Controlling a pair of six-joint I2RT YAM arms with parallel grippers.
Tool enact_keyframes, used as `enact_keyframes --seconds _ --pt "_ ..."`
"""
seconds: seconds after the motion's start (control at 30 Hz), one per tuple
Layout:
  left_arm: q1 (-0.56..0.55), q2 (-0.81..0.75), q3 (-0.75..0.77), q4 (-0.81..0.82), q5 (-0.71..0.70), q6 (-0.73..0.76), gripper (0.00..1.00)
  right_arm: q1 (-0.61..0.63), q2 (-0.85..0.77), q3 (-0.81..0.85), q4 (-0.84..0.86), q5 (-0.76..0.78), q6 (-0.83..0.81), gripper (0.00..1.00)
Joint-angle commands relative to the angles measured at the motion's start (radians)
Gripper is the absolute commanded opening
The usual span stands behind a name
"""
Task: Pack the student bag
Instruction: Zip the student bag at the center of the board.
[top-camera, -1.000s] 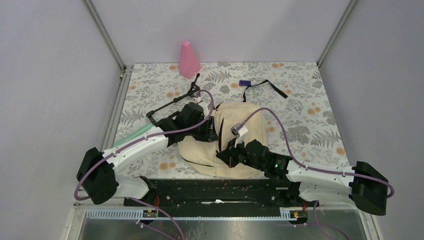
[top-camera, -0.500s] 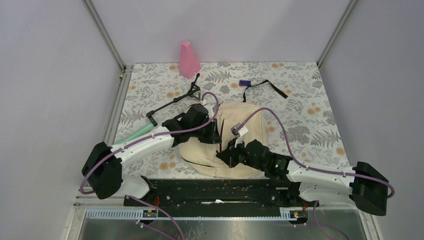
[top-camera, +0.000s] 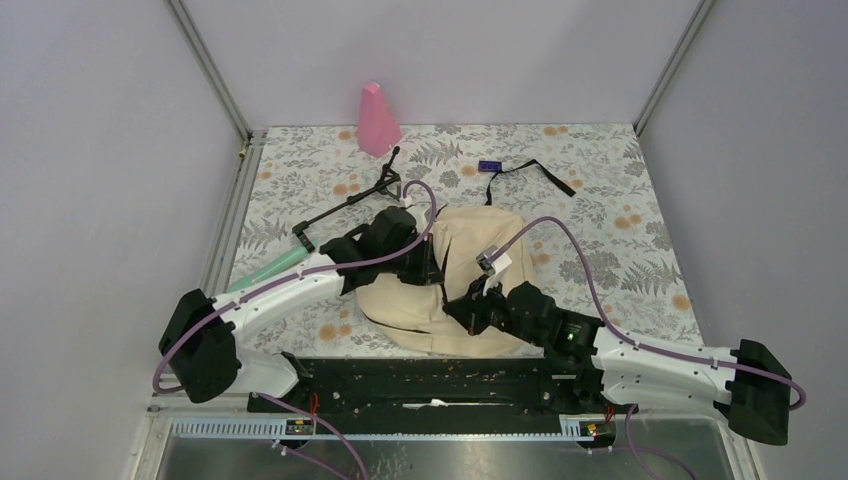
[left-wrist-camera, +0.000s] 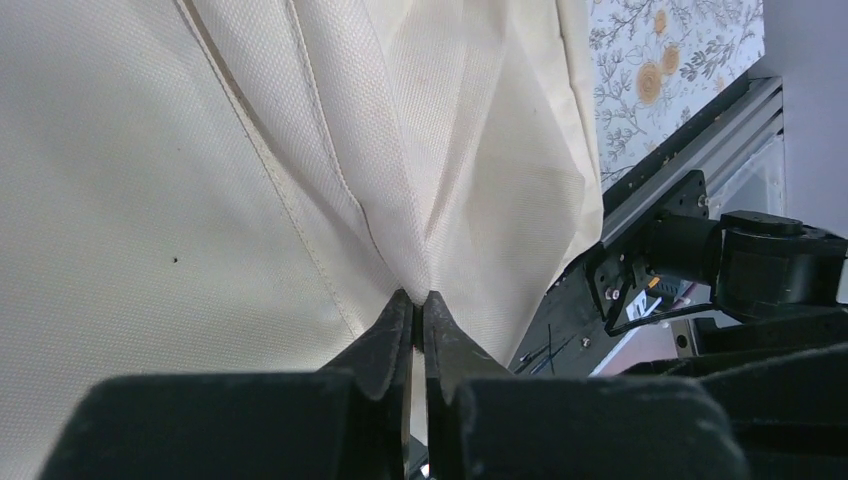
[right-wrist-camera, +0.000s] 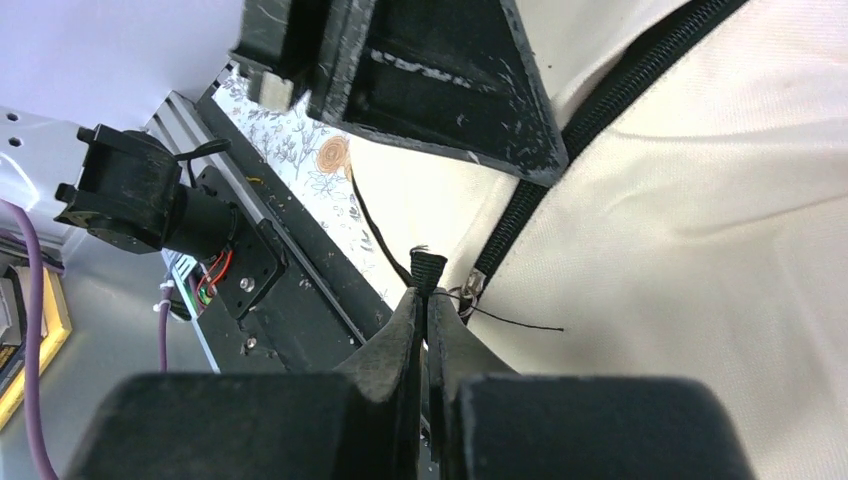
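Near the middle of the floral table (top-camera: 620, 230), just beyond the arm bases: the student bag (top-camera: 465, 235), lying flat, cream fabric up.

At the left gripper (left-wrist-camera: 420, 300): jaws clamped on a raised fold of the bag's fabric, all but touching, cloth gathered into pleats fanning away from the tips. At the right gripper (right-wrist-camera: 425, 300): closed down just as narrow, nipping the black pull tab (right-wrist-camera: 430, 268) of the zipper slider (right-wrist-camera: 468, 293) at the bag's near edge, close to the black base rail (right-wrist-camera: 300, 290).

From that tab, up and to the right in the right wrist view: the black zipper track (right-wrist-camera: 590, 120), long axis leading away from the fingertips across the bag. Looks shut along the stretch in view.

Puts the right arm on the slider itself, so nearer by far; leaves the left as anchor, beside the track and farther up the bag. Probably calls for a pull on the tab straight along the track's line, away from the near edge, with the fold held steady so the soft cloth does not bunch and ride along.
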Motion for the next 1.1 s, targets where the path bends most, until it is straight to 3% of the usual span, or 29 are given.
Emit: enact_keyframes --seconds 0.0,0.3,0.7,0.87,1.07 --pt "0.007 -0.046 0.067 0.052 -0.057 0.012 0.00 0.019 -0.047 -0.048 -0.015 -0.008 0.016 0.00" --pt "0.055 -0.009 0.033 0.128 -0.074 0.011 0.00 0.021 0.010 -0.142 0.077 -0.189 0.142 0.00" --pt "0.142 0.028 0.033 0.157 -0.087 0.046 0.00 0.044 0.001 -0.161 -0.020 -0.278 0.145 0.00" --pt "0.162 0.039 0.043 0.162 -0.083 0.050 0.00 0.046 0.092 -0.178 0.038 -0.302 0.161 0.00" --pt "0.197 0.058 0.043 0.196 -0.089 0.037 0.00 0.054 0.223 -0.117 -0.008 -0.339 0.127 0.00"
